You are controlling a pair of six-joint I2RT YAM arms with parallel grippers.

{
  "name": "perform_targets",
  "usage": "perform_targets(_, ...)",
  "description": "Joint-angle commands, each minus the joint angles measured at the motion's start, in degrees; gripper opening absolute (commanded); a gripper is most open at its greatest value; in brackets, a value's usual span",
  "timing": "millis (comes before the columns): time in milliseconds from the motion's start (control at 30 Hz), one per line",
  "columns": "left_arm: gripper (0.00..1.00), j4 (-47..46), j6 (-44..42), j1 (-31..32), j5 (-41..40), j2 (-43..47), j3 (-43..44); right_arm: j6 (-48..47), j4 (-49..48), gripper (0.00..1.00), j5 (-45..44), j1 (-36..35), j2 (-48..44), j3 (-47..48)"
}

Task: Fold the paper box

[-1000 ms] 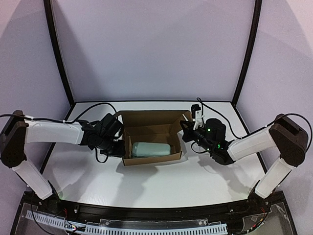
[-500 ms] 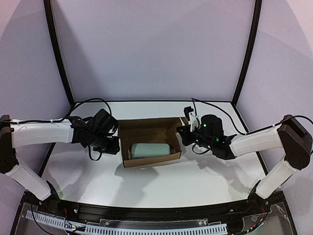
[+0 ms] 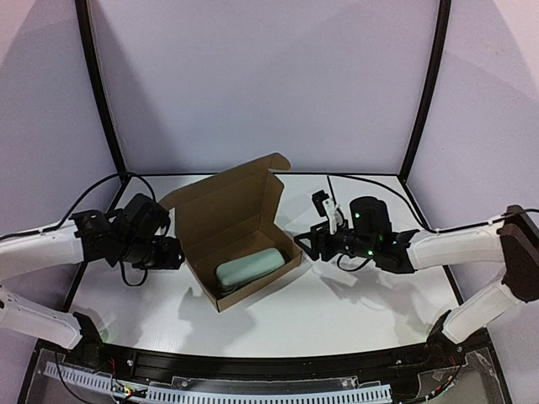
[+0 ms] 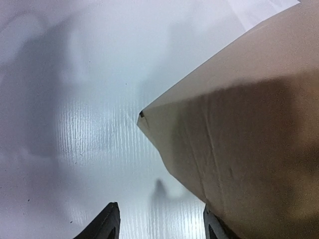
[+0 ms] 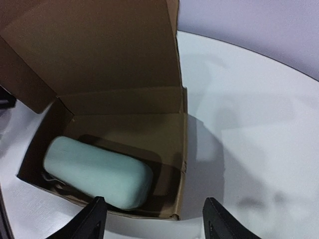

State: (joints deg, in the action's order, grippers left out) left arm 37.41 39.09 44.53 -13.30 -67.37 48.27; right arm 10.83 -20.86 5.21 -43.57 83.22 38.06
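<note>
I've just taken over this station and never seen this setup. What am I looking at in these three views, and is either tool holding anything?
Two robot arms share a white table. The overhead view looks down from behind them; the other two come from cameras on each wrist. Between the arms sits the brown paper box, lid up, with a pale green object inside. The left tool and the right tool flank the box, both open, holding nothing.

a robot test lab: white table (image 3: 354, 311) boxed in by plain lilac walls (image 3: 269, 76) and black corner posts (image 3: 99, 88), arms bolted on.
</note>
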Motion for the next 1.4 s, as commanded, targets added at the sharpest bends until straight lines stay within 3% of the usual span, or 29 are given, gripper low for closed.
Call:
perform_targets(0, 0.63, -0.2, 0.5, 0.3, 0.1, 5.2, -2.3, -1.8, -0.7, 0.71, 3.0, -0.6, -4.7, -0.7)
perform_targets(133, 0.68, 0.0, -1.1, 0.2, 1.6, 7.8, -3.6, -2.9, -0.6, 0.8, 3.1, -0.6, -8.2, -0.1)
perform_targets(300, 0.73, 3.5, 0.9, 0.2, -4.3, 10.7, -4.7, -6.0, 2.7, 0.95, 1.8, -0.5, -12.7, 5.1)
perform_targets(467, 0.74, 0.5, -0.7, 0.2, -1.7, 12.8, -6.3, -8.8, 9.0, 0.98, 3.0, -0.4, -9.4, 16.2)
perform_targets(533, 0.72, -3.5, -1.9, 0.2, 0.0, 12.7, -6.9, -9.9, 10.1, 0.98, 6.5, 0.2, -6.4, 20.8)
perform_targets(700, 0.48, -14.5, -4.8, 0.2, 1.0, 11.1, -8.5, -10.9, 19.3, 0.96, 23.1, 7.3, 5.8, 34.3)
perform_targets(733, 0.38, -17.5, -5.5, 0.2, 0.7, 10.2, -8.4, -7.0, 20.5, 0.94, 27.5, 10.3, 9.6, 37.2)
perform_targets(833, 0.33, -26.5, -8.9, 0.2, 2.0, 6.9, -8.2, -2.0, 20.1, 0.92, 35.2, 14.5, 14.3, 39.8)
perform_targets(1000, 0.29, -37.4, -17.1, -2.2, 6.3, -3.2, -4.7, -4.1, 20.7, 0.93, 32.5, 16.7, 15.6, 38.7)
perform_targets(1133, 0.28, -43.2, -23.0, -7.6, 18.4, -13.4, 1.9, -6.0, 22.9, 0.94, 29.2, 18.6, 13.7, 36.8)
perform_targets(1200, 0.3, -44.0, -27.6, -9.7, 24.9, -21.4, 9.0, -6.4, 23.2, 0.95, 28.5, 19.9, 12.5, 35.4)
perform_targets(1367, 0.36, -32.6, -32.2, -11.8, 20.1, -30.6, 23.2, -10.5, 26.0, 0.96, 27.0, 24.2, 11.4, 34.5)
